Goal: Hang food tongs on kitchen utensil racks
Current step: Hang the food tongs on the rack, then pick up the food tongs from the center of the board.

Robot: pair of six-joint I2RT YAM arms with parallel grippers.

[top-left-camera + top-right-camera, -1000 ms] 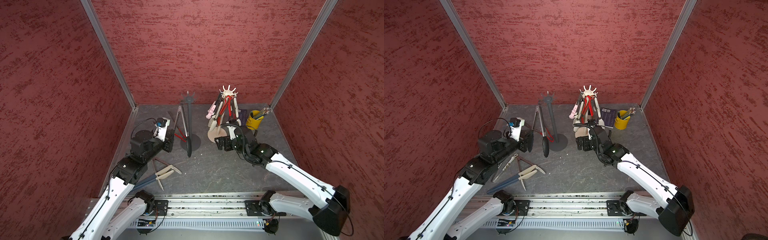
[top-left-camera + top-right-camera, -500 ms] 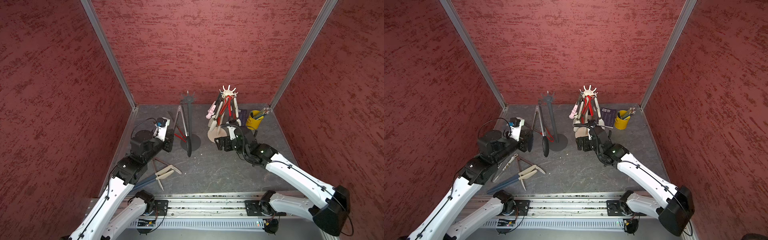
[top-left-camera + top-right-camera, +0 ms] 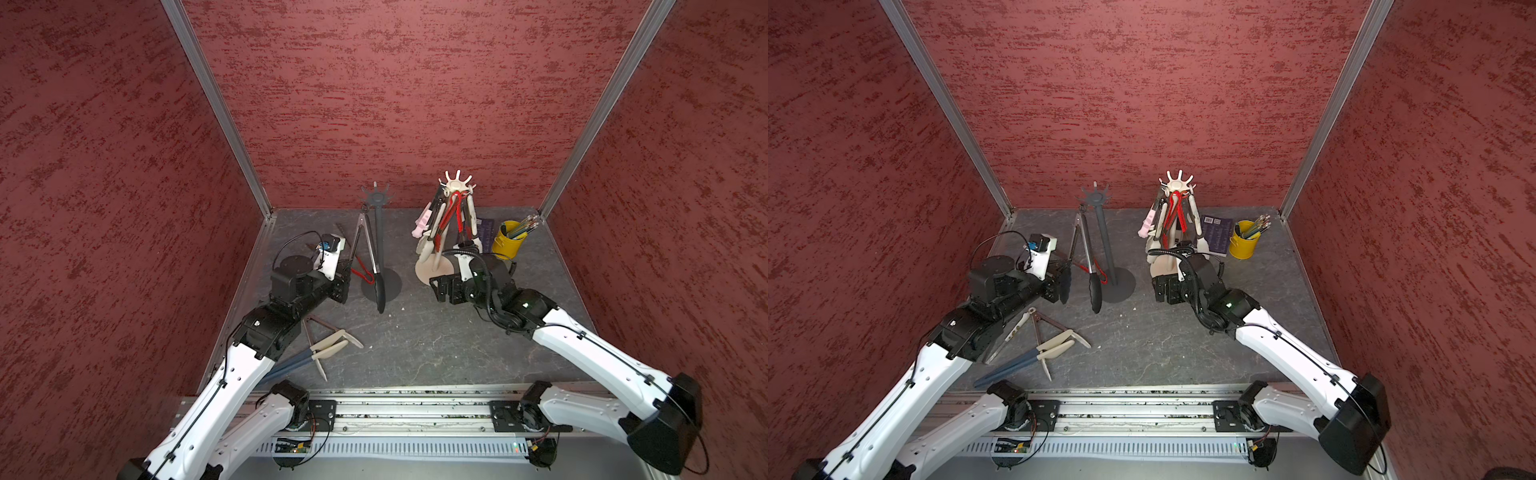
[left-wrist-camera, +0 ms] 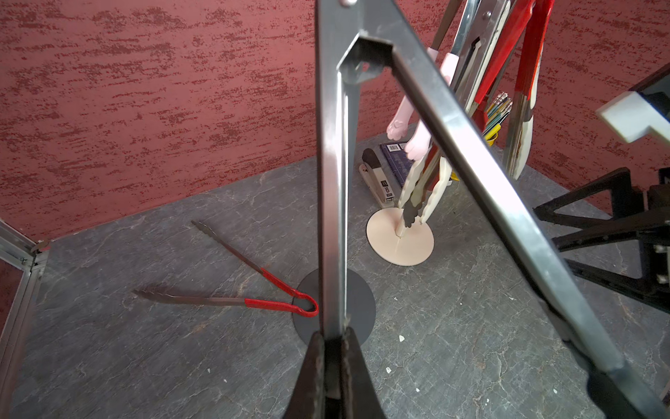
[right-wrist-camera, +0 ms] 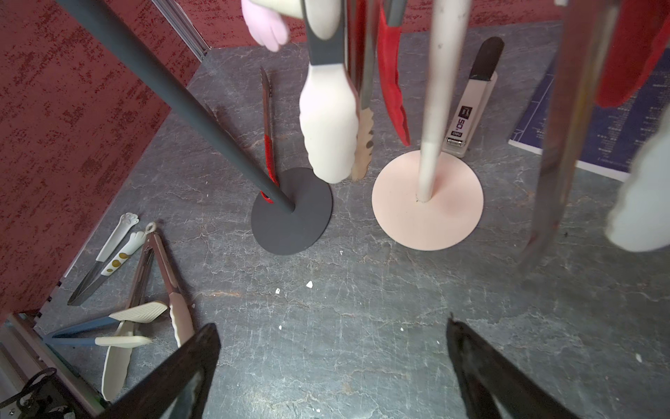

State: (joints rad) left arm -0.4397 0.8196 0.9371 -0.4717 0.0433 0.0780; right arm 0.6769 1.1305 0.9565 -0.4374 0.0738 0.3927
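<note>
Steel tongs (image 4: 330, 199) are hanging from a hook of the dark grey rack (image 3: 375, 196). The left claw (image 4: 333, 339), still pinching one arm low down, is apparently starting to loosen, suggesting this pair is being left hung. Meanwhile the right claw (image 5: 333, 324) is waiting, spread wide, beside the cream rack (image 5: 433, 109).

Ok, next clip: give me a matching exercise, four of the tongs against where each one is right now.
Tongs
1. black-tipped tongs
2. slim tongs with red grips
3. blue-handled tongs
4. pink tongs

Places
A. hanging on the cream-white rack
B. lying flat, clear of both rack bases
C. hanging on the dark grey rack
D. lying flat, bend resting on the dark grey rack's base

Pairs: 1-C, 2-D, 3-B, 4-A
</note>
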